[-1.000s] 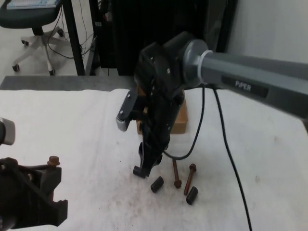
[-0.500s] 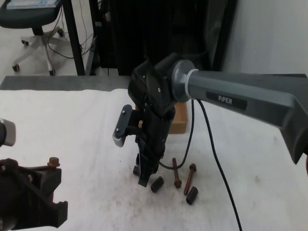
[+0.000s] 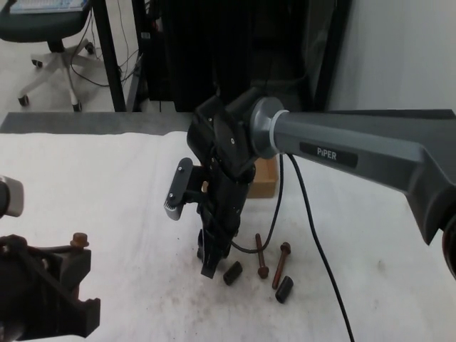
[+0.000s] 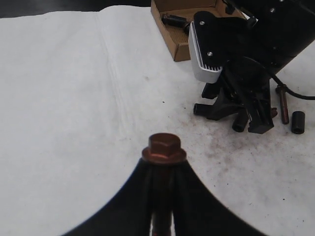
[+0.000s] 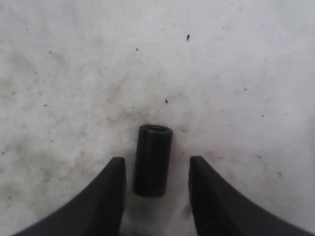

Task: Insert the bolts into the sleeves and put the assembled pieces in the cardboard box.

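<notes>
Right gripper point(image 5: 156, 160): the fingers stand parted by more than a sleeve's width and hold nothing. In the right wrist view one black sleeve point(image 5: 153, 147) lies on its side on the white cloth point(image 5: 221, 73) between them. A narrow strip of cloth shows on either side of it, so neither finger touches it. In the high view the right arm comes in from the right with its gripper pointing down near the middle of the bench. The fingertips sit low, on either side of that sleeve; whether they touch the cloth cannot be told. Two rusty loose bolts point(image 3: 261, 256) lie side by side to the right of the sleeve. A second sleeve point(image 3: 284, 289) lies a little nearer, just beside the near end of the right-hand bolt. The cloth is stained grey-brown around these parts. The cardboard box point(image 3: 265, 178) sits on the far side of the gripper, partly hidden by the arm. The left wrist view shows a black sleeve point(image 4: 174, 20) inside the box. The left gripper point(image 4: 164, 169) is at the near left of the bench, well apart from the sleeves. Its fingers are clamped on a bolt point(image 4: 164, 147), with the shank pinched between them and the rusty hex head standing clear beyond the fingertips. A black cable point(image 3: 313, 235) trails from the right arm across the cloth toward the near edge.
</notes>
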Available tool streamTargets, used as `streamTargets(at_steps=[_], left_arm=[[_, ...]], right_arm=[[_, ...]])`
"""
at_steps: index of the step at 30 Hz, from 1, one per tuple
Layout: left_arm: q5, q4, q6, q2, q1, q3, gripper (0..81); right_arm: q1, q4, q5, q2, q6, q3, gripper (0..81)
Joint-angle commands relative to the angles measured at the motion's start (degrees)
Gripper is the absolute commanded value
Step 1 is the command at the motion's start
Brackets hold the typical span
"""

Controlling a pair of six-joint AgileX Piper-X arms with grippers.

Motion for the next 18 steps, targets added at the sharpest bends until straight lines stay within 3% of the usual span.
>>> streamTargets(at_steps=[1, 18], left_arm=[[-0.5, -0.2, 0.1, -0.5, 0.1, -0.2, 0.3], [-0.5, -0.2, 0.1, -0.5, 0.1, -0.1, 0.3]], right_arm=[[0.3, -0.3, 0.1, 0.6, -0.3, -0.6, 36.5], [0.6, -2.9, 0.1, 0.9, 0.1, -0.6, 35.9]])
